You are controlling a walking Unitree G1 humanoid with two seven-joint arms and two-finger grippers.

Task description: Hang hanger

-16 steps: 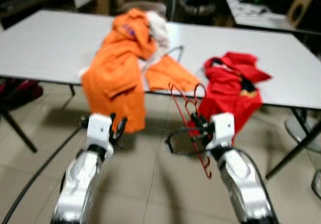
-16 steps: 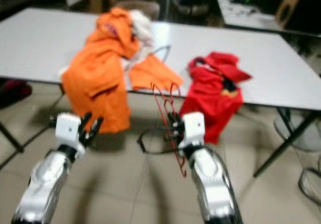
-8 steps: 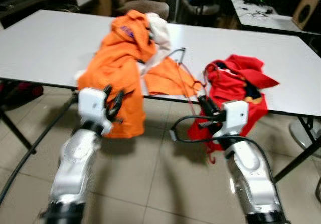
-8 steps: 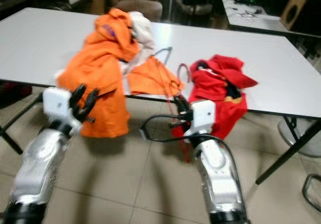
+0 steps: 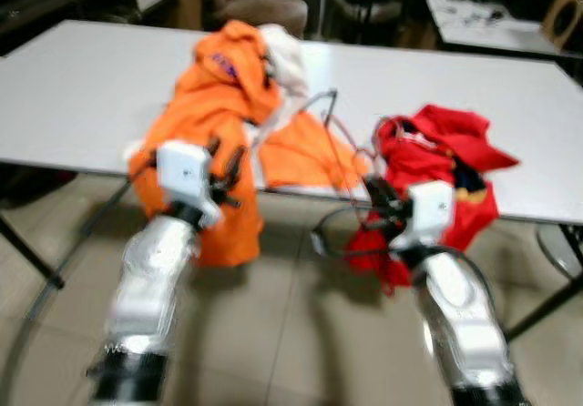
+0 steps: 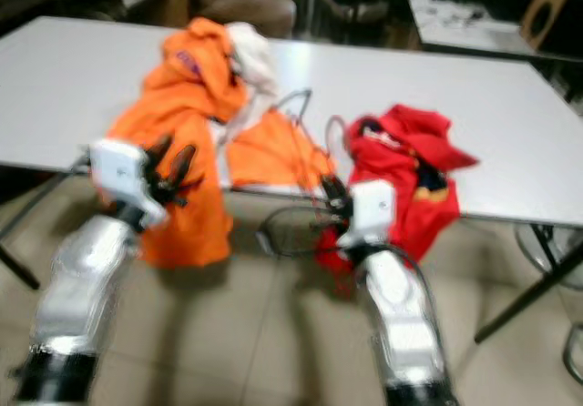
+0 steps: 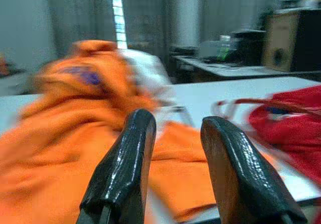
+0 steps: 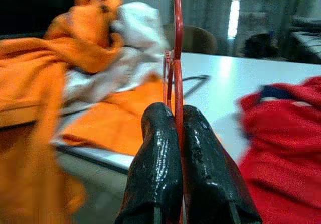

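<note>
Right wrist view: right gripper (image 8: 178, 128) pinching a thin red hanger (image 8: 177, 48) between pressed-together fingers, wire rising above the fingertips. Head views, blurred: same hanger held at the front edge of the white table (image 5: 82, 87), between an orange garment (image 5: 214, 119) draped over that edge and a red garment (image 5: 437, 165). Left gripper (image 7: 175, 148) raised before the orange garment, fingers spread, holding nothing. White cloth (image 5: 287, 55) behind the orange pile.
</note>
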